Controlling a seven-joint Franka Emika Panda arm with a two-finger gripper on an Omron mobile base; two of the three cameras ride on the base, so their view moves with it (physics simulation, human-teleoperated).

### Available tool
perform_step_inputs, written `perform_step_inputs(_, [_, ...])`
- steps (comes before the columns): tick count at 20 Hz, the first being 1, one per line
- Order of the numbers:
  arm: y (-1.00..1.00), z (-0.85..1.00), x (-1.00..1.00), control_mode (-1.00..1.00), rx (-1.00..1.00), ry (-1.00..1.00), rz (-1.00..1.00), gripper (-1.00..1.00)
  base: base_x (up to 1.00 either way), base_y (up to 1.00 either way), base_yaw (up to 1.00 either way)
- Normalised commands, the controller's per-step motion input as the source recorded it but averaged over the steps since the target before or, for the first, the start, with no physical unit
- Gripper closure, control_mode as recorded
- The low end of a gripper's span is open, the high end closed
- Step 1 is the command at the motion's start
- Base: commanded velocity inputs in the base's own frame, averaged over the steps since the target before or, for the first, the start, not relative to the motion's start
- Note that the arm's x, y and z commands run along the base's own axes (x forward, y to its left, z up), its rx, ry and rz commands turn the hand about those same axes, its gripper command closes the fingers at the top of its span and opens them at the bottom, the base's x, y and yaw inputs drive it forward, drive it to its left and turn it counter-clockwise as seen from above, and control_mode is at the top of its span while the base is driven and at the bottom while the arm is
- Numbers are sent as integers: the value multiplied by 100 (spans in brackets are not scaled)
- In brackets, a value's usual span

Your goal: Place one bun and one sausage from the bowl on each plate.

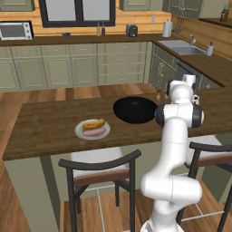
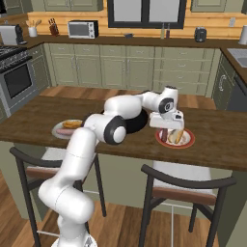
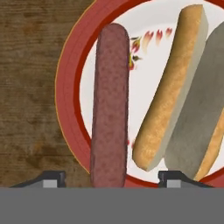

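My gripper (image 3: pixel 113 179) hangs open just above the red-rimmed plate (image 3: pixel 70 92). A brown-red sausage (image 3: pixel 109 105) lies on that plate between my fingertips (image 3: pixel 54 179), with a gap on each side. A golden bun (image 3: pixel 170 96) lies beside the sausage on the same plate. From the right base view my gripper (image 2: pixel 168 131) stands over this plate (image 2: pixel 188 143), sausage (image 2: pixel 164 135) and bun (image 2: pixel 176 137). The pale plate (image 1: pixel 79 131) carries another bun (image 1: pixel 94 123) and sausage (image 1: pixel 94 132). The black bowl (image 1: pixel 135 110) looks empty.
Both plates and the bowl sit on a dark wooden island counter (image 1: pixel 45 127). Two dark chairs (image 1: pixel 102 167) (image 2: pixel 185 185) stand at its near edge. My own arm (image 1: pixel 174 118) hides the red-rimmed plate in the left base view. Cabinets and a sink (image 1: pixel 181 46) line the far walls.
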Motion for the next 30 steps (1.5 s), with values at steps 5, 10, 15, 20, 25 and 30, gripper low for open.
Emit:
perform_step_inputs(5, [3,39,-22,-100,-1,0,0,-100,0,0,0])
perform_step_inputs(10, [47,32,-99,-100,-1,-3,0,-100,0,0,0])
perform_step_inputs(15, [65,7,-100,-100,-2,-8,0,-100,0,0,0])
perform_step_inputs(20, [37,24,-100,-100,-2,-11,0,-100,0,0,0])
perform_step_inputs(25, [29,79,-91,-100,-7,-13,0,-100,0,0,0])
perform_step_inputs(30, [9,37,-54,-100,-2,-4,7,-100,0,0,0])
